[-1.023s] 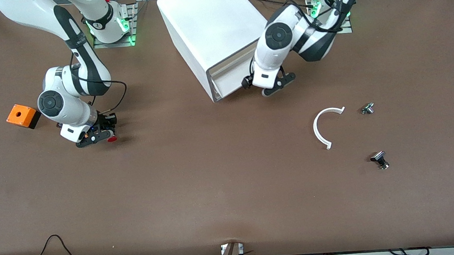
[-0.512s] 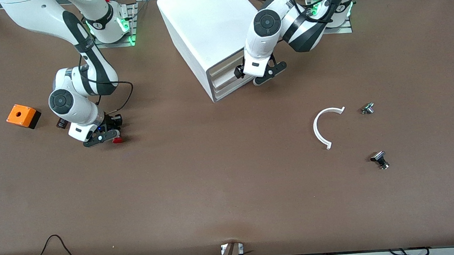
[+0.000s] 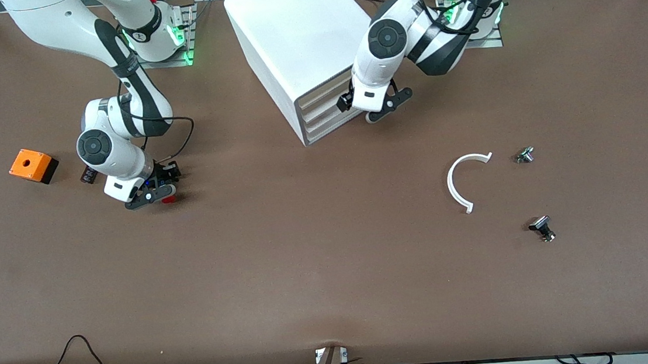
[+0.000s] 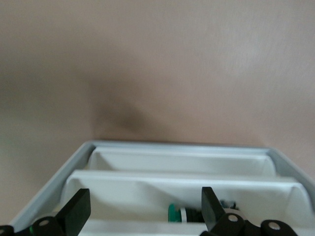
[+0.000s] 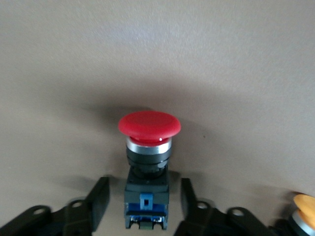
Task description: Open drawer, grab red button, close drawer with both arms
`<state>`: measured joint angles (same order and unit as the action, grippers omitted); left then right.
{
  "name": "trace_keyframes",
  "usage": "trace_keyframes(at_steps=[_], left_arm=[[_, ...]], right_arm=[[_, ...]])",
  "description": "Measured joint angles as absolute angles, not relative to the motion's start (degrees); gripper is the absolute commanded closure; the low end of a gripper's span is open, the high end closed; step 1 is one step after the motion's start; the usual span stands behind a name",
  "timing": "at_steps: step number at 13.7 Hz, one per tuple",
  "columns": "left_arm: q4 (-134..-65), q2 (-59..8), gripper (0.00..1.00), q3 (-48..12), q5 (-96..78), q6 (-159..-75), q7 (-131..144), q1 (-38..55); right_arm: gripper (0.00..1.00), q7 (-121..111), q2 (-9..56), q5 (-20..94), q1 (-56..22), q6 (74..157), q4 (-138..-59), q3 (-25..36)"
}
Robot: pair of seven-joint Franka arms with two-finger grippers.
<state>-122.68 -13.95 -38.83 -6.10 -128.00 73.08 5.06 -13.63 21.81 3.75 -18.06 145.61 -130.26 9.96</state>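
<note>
Right tool [image 3: 155, 195] is sitting low on the tabletop [image 3: 307, 254] near its own arm's end, released, fingers straddling the button [image 3: 168, 199] with gaps showing. Pulling away skewed could be clipping and toppling it. Left tool [image 3: 375, 110], spread wide, is meeting the cabinet [image 3: 299, 37] front; an off-centre shove risks jamming the drawer [image 4: 147, 189], whose green-capped part [image 4: 174, 212] only the left wrist view is showing.

Red-capped black button [image 5: 147, 162], white cabinet [image 3: 299, 37], orange box [image 3: 29, 163], brown table [image 3: 308, 265], black claws.
</note>
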Motion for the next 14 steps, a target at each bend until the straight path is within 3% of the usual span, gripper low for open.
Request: trace_keyframes(at_steps=[4,8,11,14], left_arm=[[-119.93,-11.26,0.0,-32.51,-6.09,-127.03,58.06,-0.91],[-112.08,-8.03,0.0,-21.1,-6.09,-113.67,37.9,-1.93],[-107.02,-4.33,0.0,-13.0,-6.08,-104.09,22.49,-2.3],[-103.45,-1.14,0.0,-7.64,-2.71,-100.56,8.19,-3.39]], right_arm=[[0.0,-13.63,18.21,3.75,-18.09,130.23,-121.87,9.83],[0.0,-13.63,16.4,3.75,-18.09,111.6,-106.68,9.83],[0.0,-13.63,16.35,3.75,-18.07,105.31,-99.16,9.94],[0.0,-13.63,16.36,3.75,-17.89,102.23,-94.88,10.46]])
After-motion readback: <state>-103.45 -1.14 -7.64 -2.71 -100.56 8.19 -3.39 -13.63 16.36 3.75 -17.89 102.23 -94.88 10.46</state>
